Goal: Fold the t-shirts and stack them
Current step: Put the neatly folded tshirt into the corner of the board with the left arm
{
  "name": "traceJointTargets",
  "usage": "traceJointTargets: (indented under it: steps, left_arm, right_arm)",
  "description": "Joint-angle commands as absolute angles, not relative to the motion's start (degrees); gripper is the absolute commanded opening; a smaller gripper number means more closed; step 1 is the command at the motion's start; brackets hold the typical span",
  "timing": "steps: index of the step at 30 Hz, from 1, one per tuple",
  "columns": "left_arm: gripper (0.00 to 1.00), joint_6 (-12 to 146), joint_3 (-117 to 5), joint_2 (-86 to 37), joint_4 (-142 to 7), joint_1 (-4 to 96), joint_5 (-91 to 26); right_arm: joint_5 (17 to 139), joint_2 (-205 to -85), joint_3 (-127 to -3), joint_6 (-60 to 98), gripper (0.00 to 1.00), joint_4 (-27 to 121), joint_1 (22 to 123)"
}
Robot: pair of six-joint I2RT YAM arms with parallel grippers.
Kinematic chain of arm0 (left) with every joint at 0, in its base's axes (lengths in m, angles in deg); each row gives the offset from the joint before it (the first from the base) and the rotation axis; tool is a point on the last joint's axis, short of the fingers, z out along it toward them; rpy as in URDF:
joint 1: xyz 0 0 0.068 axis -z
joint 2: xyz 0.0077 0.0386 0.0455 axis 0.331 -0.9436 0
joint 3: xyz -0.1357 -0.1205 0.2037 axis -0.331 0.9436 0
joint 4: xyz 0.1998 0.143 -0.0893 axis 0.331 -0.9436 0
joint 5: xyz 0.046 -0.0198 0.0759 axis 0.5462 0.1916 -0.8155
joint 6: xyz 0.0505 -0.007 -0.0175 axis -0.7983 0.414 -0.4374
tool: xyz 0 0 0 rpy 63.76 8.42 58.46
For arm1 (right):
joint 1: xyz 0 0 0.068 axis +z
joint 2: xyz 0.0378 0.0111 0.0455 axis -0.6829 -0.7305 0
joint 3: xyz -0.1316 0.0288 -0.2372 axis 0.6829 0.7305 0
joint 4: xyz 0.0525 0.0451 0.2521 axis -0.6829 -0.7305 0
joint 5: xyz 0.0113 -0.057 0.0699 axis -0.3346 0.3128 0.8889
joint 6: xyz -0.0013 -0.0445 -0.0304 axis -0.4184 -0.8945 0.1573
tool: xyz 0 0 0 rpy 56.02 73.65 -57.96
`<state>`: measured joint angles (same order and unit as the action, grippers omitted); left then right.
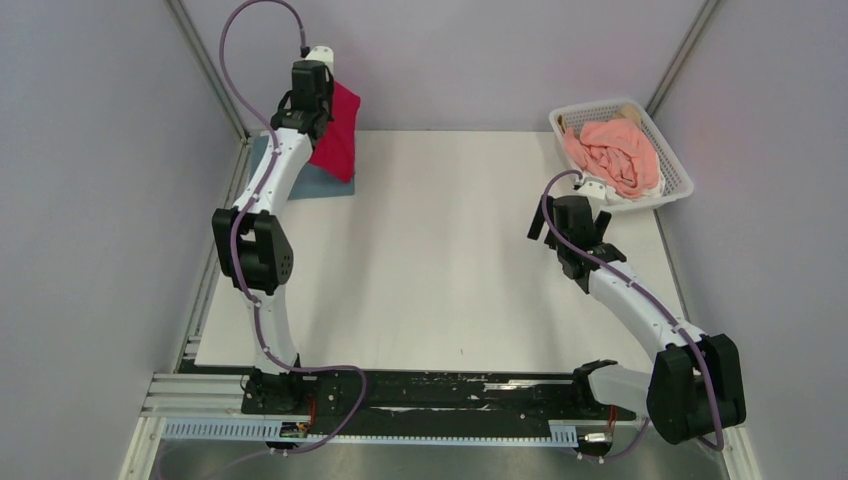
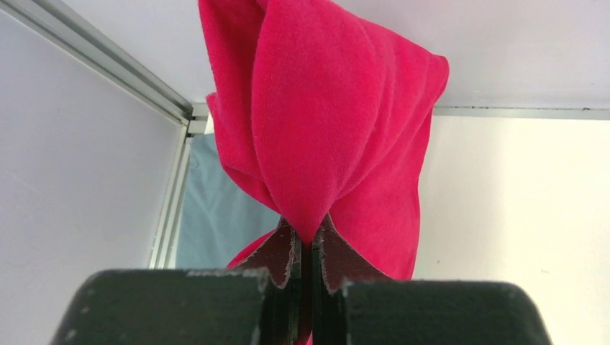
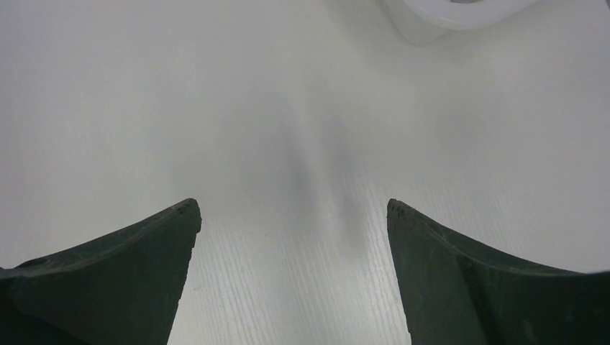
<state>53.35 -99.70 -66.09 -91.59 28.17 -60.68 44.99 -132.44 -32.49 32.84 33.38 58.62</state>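
My left gripper [image 1: 322, 112] is shut on the bright red t-shirt [image 1: 338, 132], which hangs folded in the air at the table's far left corner. In the left wrist view the red t-shirt [image 2: 324, 122] is pinched between the closed jaws of my left gripper [image 2: 311, 244]. Under it the grey-blue t-shirt [image 1: 322, 184] lies flat on the table; it also shows in the left wrist view [image 2: 216, 215]. A salmon-pink t-shirt [image 1: 612, 155] and a bit of white cloth lie bunched in the basket. My right gripper [image 1: 563, 232] is open and empty over bare table [image 3: 293, 208].
The white lattice basket [image 1: 677, 175] stands at the table's far right corner, just beyond my right gripper; its rim [image 3: 460, 14] shows at the top of the right wrist view. Purple walls and metal corner posts close in the back and sides.
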Motion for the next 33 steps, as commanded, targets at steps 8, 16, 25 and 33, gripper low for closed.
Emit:
traceJointTargets:
  steps: [8,16,25,33]
  left_arm:
    - [0.0,59.8,-101.6,-68.8,-90.4,23.5,-56.6]
    - [0.0,59.8,-105.9,-75.6,-92.4,18.1,-52.2]
    - [0.0,57.7,-106.6,-79.1,-90.9,15.1,-51.0]
    - [0.47,56.8,-107.1,-81.0,-91.4,13.7,-53.6]
  right_arm:
    - [42.8,-132.8,-33.5,33.0,1.0,34.8,58.4]
    - [41.8,-133.6,-34.1,33.2,1.0,34.2,58.5]
    - [41.4,-134.8,-35.0,33.2,1.0,33.6,58.4]
    - [40.4,-135.7,-35.5,33.1,1.0,33.2,58.4]
